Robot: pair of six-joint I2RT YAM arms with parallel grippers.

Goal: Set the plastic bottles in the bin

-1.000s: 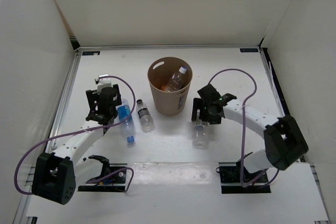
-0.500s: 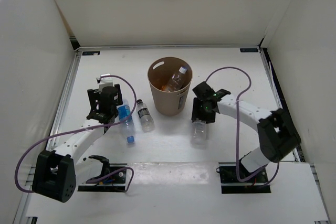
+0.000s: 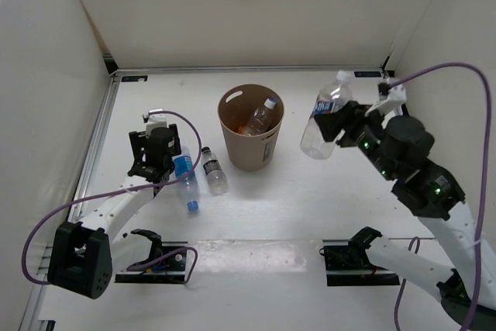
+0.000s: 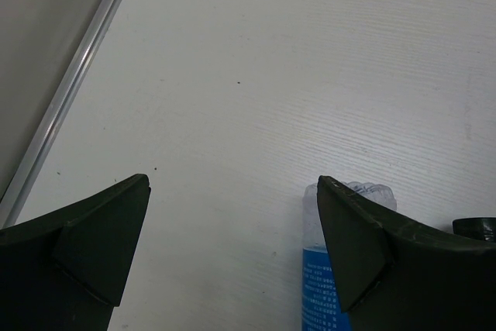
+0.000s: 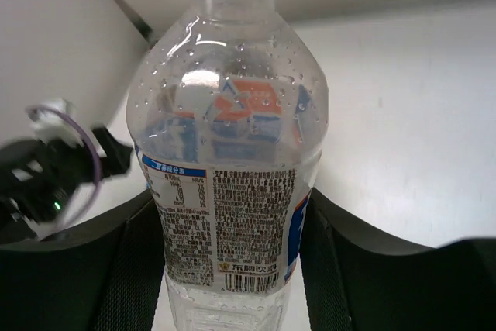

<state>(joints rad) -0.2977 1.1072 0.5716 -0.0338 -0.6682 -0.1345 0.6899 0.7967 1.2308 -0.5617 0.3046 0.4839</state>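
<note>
1. The right gripper point(image 5: 231, 269) is clamped on the lower body of a white-capped bottle point(image 5: 232, 137), one finger on each side of its label.
2. That bottle hangs tilted in the air, to the right of the bin point(image 3: 249, 154) and apart from it.
3. The left gripper point(image 4: 232, 222) gapes wide and empty, low over the table point(image 4: 310, 75), with the blue-tinted bottle point(image 4: 329, 292) beside one finger.
4. The blue-tinted bottle and a dark-capped bottle point(image 3: 214, 170) lie on the table left of the bin.
5. A second white-capped bottle point(image 3: 262, 117) lies inside the bin.

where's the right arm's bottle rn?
Top view: the white-capped bottle is clamped in the right gripper, held above the table to the right of the bin, not over its opening.
</note>
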